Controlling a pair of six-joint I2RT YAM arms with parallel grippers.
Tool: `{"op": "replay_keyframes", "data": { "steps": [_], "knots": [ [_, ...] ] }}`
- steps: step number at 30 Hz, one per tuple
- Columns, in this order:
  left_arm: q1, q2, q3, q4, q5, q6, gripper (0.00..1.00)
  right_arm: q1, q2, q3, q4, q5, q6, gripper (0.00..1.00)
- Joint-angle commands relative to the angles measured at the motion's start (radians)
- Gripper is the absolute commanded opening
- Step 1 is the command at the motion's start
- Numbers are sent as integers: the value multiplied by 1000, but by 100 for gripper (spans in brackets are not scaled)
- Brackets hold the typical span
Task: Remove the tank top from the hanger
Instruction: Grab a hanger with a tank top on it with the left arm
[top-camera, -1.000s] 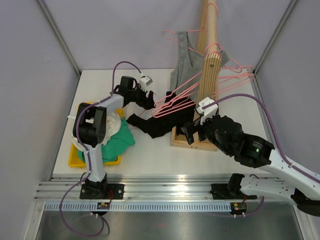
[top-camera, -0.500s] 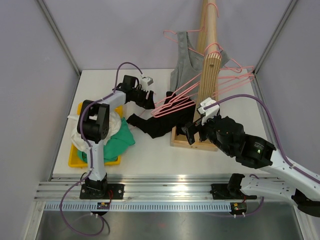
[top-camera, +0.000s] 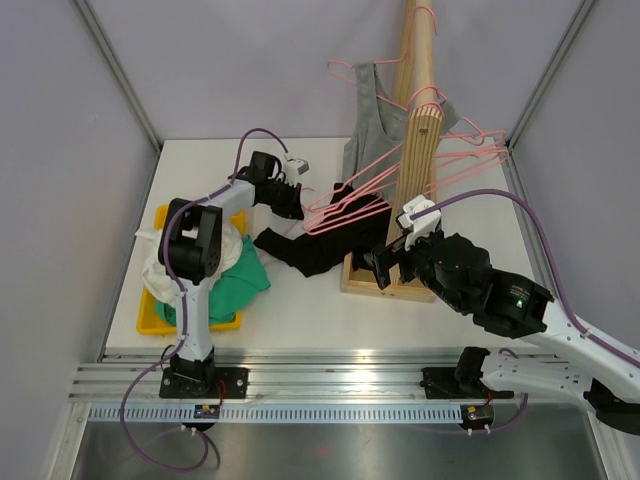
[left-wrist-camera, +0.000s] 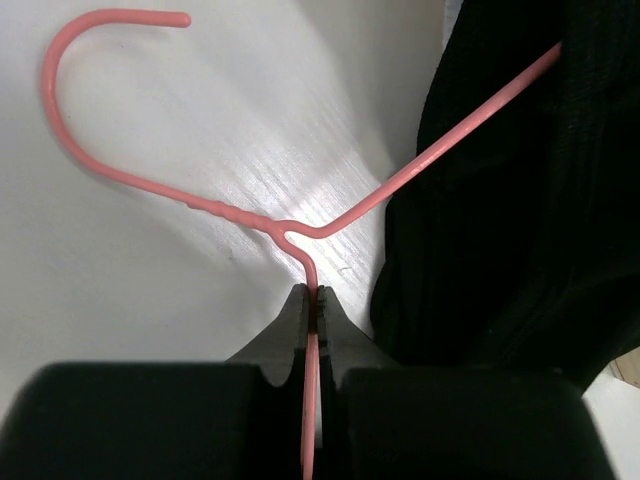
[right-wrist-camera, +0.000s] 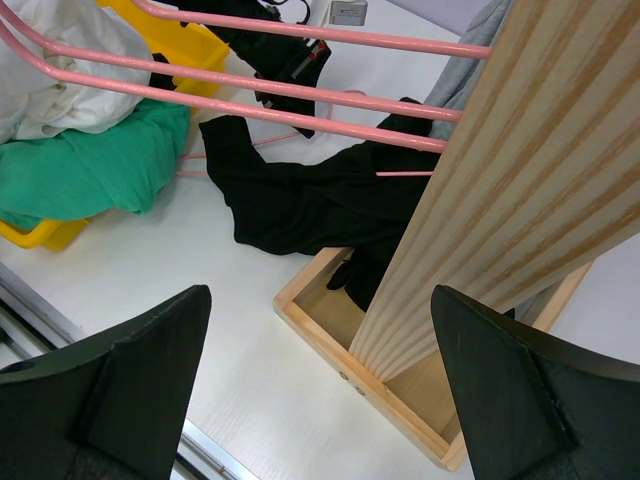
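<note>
L pincer pinches pink hanger over white table, grey walls; R pincer wide apart, prob. empty.

The left arm and the right arm are built alike: glossy white links between bulky black joint housings, each rising from a black base plate. A purple cable loops from each base up to the wrist, where a small white camera block sits, and a tiny green light glows on one black housing of the right arm. The left gripper has matte black fingers tapering to thin tips, while the right gripper has broad, blunt black wedges for fingers.
</note>
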Motion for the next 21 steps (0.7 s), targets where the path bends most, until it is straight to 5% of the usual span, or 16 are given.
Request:
{"op": "replay_keyframes", "data": {
  "steps": [1, 6, 14, 21],
  "knots": [
    [-11, 10, 40, -16, -4, 10, 0, 4, -8, -4, 38, 29, -8, 99],
    [-26, -71, -72, 86, -80, -10, 0, 4, 3, -2, 38, 30, -11, 100],
    [-61, -421, -366, 334, -317, -39, 0, 4, 20, 2, 38, 16, -11, 99],
    [-92, -512, -279, 280, -424, -33, 0, 4, 26, 5, 37, 1, -12, 99]
  ]
}}
